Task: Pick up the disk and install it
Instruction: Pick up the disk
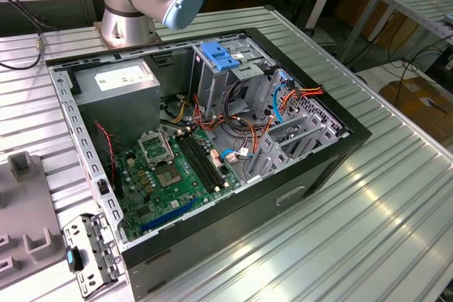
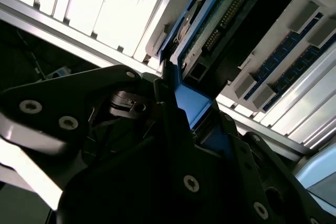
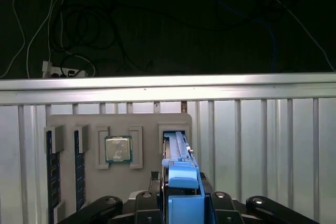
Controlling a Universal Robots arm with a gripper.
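The disk [image 3: 176, 148] stands on edge in a slot of a grey holder tray [image 3: 152, 124], its blue side rail [image 3: 182, 192] facing the camera. In the second wrist view the disk [image 2: 210, 24] shows its green circuit board and blue rail [image 2: 189, 103]. My gripper [image 3: 182, 205] sits over the rail, with a black finger [image 3: 149, 203] pressed against each side, shut on the disk. The gripper [image 2: 186, 114] clamps the blue rail in the second wrist view too. The disk is still seated in its slot.
An open computer case [image 1: 340, 143] lies on the ribbed metal table, with a drive cage with a blue handle [image 1: 219, 58] and a grey power supply box [image 1: 117, 79]. The tray [image 1: 21, 224] lies at the exterior view's left, holding a processor [image 3: 118, 149] and memory sticks [image 3: 50, 166].
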